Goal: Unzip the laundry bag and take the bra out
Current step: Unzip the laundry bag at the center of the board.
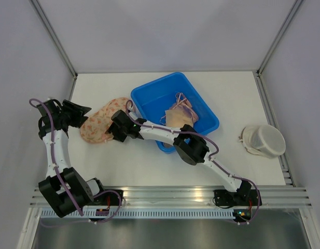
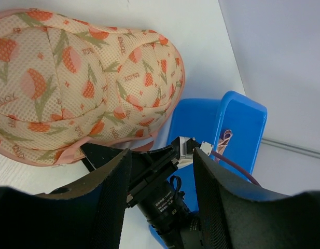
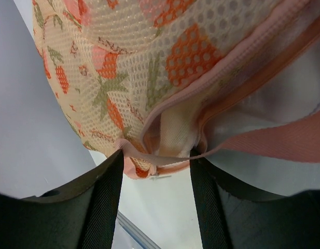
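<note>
The laundry bag [image 1: 99, 124] is a peach mesh pouch with an orange floral print, lying left of centre on the table. My right gripper [image 1: 117, 130] is at its near right edge. In the right wrist view the bag's pink zipper [image 3: 242, 72] is parted. Cream fabric [image 3: 175, 129], apparently the bra, shows inside the gap. A thin pink strap [image 3: 165, 155] runs across between my right gripper's [image 3: 155, 155] open fingers. My left gripper [image 1: 81, 112] sits at the bag's far left side, open. Nothing is between my left gripper's [image 2: 161, 155] fingers, and the bag [image 2: 77, 83] lies beyond them.
A blue bin [image 1: 201, 104] stands right of the bag and holds beige garments with thin pink straps [image 1: 179, 111]. A white mesh pouch [image 1: 263, 140] sits near the right edge. The right arm's forearm [image 1: 160, 133] stretches across the bin's near corner.
</note>
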Robot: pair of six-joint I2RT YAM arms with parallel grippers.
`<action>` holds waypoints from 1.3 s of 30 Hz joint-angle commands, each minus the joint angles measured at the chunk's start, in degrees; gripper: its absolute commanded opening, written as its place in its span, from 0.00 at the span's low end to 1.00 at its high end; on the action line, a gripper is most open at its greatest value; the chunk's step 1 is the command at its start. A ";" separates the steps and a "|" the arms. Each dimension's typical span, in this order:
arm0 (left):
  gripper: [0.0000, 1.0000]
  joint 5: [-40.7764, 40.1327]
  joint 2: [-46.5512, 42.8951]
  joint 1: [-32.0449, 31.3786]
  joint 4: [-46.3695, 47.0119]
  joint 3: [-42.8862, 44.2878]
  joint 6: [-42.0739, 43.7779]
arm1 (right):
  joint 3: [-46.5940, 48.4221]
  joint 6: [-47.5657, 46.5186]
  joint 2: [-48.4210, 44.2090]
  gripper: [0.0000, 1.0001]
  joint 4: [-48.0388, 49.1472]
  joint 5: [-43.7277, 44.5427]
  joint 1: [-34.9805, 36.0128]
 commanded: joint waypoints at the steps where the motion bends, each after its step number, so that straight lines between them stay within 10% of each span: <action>1: 0.56 2.62 -1.12 0.25 0.71 -0.40 -0.92 | 1.94 0.48 1.69 0.59 -2.35 2.75 1.03; 12: 0.53 -0.19 -1.65 0.33 1.77 -4.45 3.37 | 1.42 -3.21 -0.93 0.00 -1.82 8.29 1.29; 25: 0.51 -5.19 -4.20 0.69 0.45 -7.00 6.55 | 2.73 -11.92 -3.58 0.00 1.25 8.64 0.59; 29: 0.51 -9.33 -6.74 1.04 -0.78 -6.38 6.37 | 2.47 -10.16 -3.05 0.39 2.13 7.76 0.41; 39: 0.51 -12.94 -6.92 1.39 -1.22 -6.03 5.32 | 2.56 -9.54 -1.03 0.53 6.61 5.74 -0.29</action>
